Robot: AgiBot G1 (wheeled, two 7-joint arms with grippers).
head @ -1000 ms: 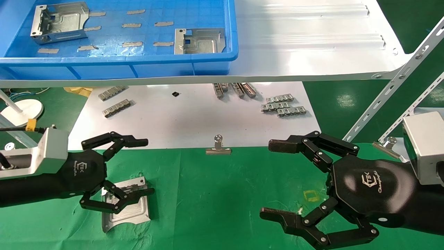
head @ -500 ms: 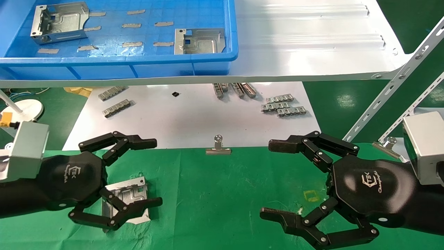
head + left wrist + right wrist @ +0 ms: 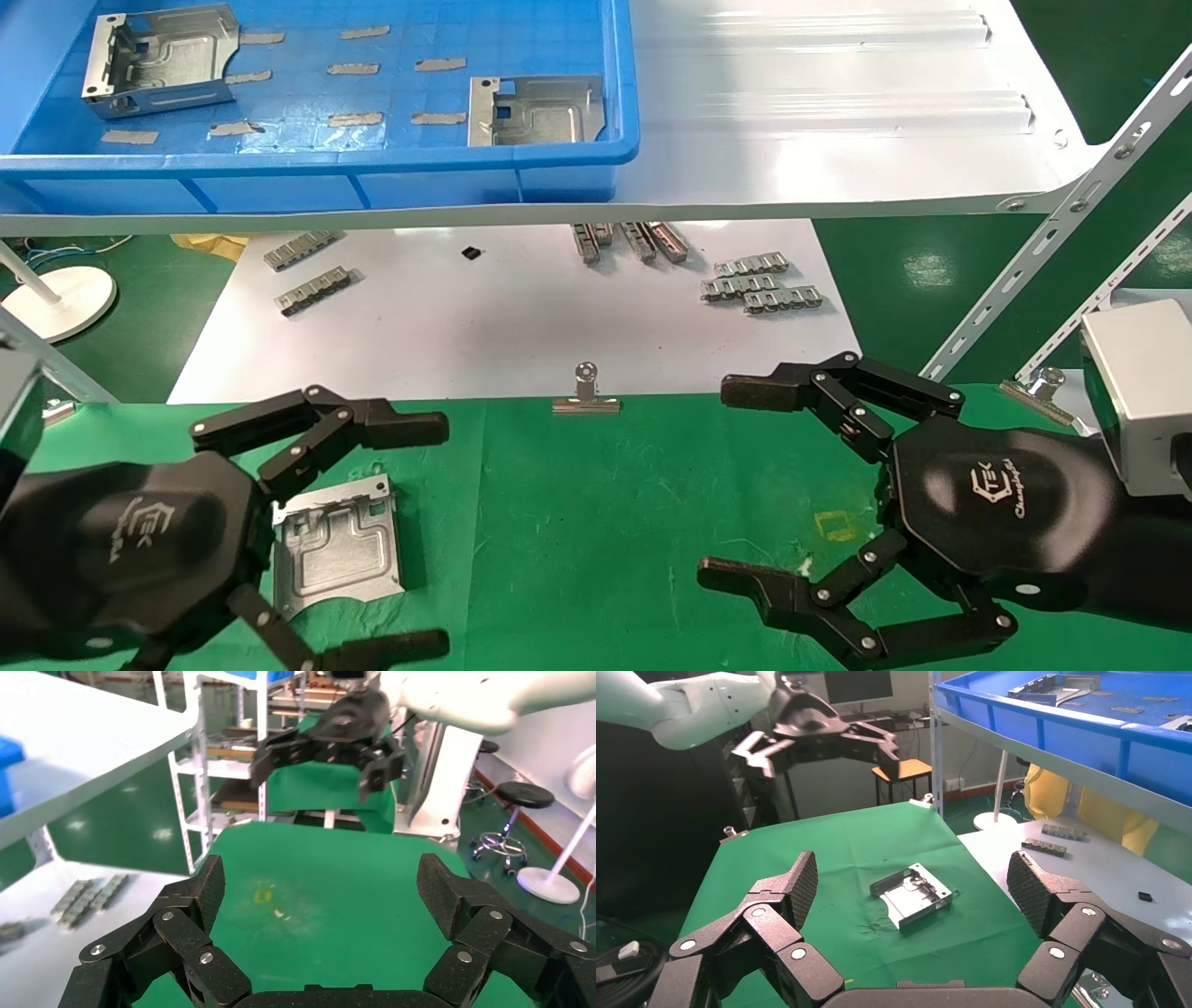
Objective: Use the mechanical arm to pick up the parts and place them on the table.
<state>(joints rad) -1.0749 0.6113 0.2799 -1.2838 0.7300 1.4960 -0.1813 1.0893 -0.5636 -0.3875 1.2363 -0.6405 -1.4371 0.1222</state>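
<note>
One silver part (image 3: 340, 545) lies flat on the green table (image 3: 605, 522), at the left. My left gripper (image 3: 436, 536) is open and empty. It hangs over the table's near-left corner, and the part shows between its spread fingers, untouched. Two more parts (image 3: 158, 58) (image 3: 540, 110) lie in the blue tray. My right gripper (image 3: 722, 480) is open and empty over the table's right side. The right wrist view shows the part (image 3: 911, 894) on the cloth, with the left gripper (image 3: 821, 755) beyond it. The left wrist view shows only bare cloth (image 3: 337, 853) between its fingers.
The blue tray (image 3: 326, 177) sits on a glossy white shelf (image 3: 819, 112) above the work. Under it, a white sheet (image 3: 484, 317) holds grey toothed strips (image 3: 759, 284). A binder clip (image 3: 585, 396) pins the sheet's edge. Slanted shelf struts (image 3: 1052, 233) stand at the right.
My left gripper has risen and moved to the right, away from the part, which now lies uncovered on the cloth. The right arm has not moved.
</note>
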